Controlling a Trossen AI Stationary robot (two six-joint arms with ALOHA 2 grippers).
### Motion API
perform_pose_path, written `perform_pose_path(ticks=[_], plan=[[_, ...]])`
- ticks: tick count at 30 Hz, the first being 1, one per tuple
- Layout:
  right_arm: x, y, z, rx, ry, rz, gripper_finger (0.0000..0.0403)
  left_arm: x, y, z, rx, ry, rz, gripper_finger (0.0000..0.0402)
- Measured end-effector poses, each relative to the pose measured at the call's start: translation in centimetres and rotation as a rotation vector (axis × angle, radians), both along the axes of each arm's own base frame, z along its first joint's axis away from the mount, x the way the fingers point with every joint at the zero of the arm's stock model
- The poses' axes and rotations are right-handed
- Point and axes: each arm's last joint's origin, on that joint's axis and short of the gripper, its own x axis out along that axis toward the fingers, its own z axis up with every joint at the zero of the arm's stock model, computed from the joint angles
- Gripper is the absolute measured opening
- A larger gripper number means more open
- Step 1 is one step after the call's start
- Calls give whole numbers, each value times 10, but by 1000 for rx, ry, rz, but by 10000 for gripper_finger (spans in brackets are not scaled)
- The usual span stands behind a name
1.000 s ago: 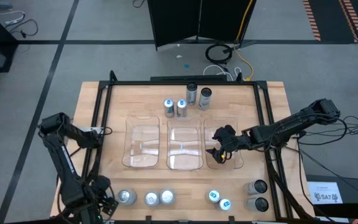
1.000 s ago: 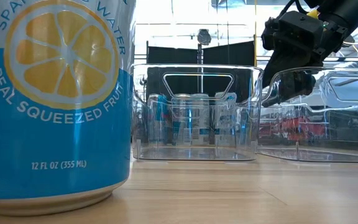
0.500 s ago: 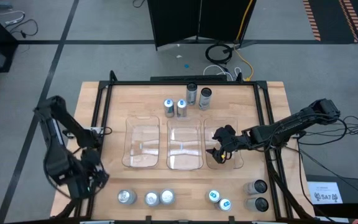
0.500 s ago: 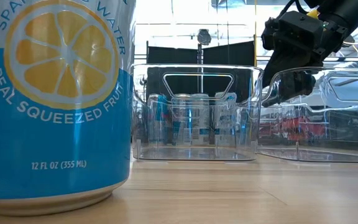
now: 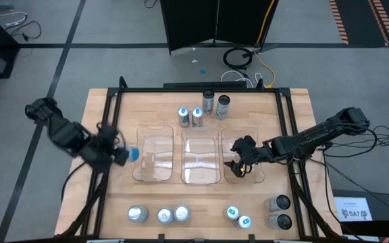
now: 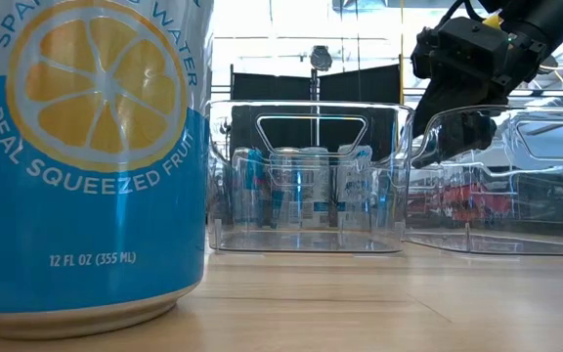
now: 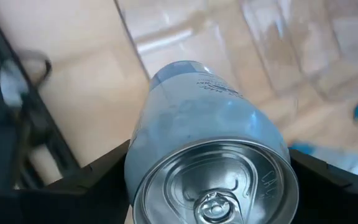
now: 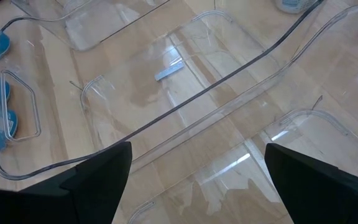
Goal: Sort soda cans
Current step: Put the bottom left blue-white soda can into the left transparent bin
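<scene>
A soda can with a silver top and pale blue side sits gripped between the left gripper's fingers, held in the air over the table's left part, just beside the left bin. The other cans stand on the table: four at the far edge, three silver-topped ones along the near edge, two blue-topped ones beside them, and two dark ones at the near right. The right gripper hangs over the right bin with its fingers spread wide, holding nothing. The middle bin stands between the two others.
</scene>
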Motion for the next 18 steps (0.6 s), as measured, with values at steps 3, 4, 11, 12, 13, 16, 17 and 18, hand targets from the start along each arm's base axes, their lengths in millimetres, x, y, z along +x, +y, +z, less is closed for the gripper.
perform_pose_path(ticks=[3, 4, 11, 12, 13, 16, 17, 18], plan=[[0, 0, 0, 0, 0, 0, 361, 8, 17, 1, 71, 12, -15, 319], [0, 0, 0, 0, 0, 0, 361, 11, 22, 0, 90, 23, -22, 319], [0, 0, 0, 0, 0, 0, 361, 43, 54, -5, 145, 71, -115, 319], [0, 0, 0, 0, 0, 0, 361, 48, 59, -6, 146, 68, -129, 319], [0, 0, 0, 0, 0, 0, 361, 55, 64, -7, 147, 64, -143, 319], [0, 0, 0, 0, 0, 0, 361, 73, 79, -13, 128, 62, -197, 319], [0, 0, 0, 0, 0, 0, 361, 78, 83, -16, 115, 80, -216, 319], [0, 0, 0, 0, 0, 0, 361, 82, 87, -19, 103, 104, -229, 319]])
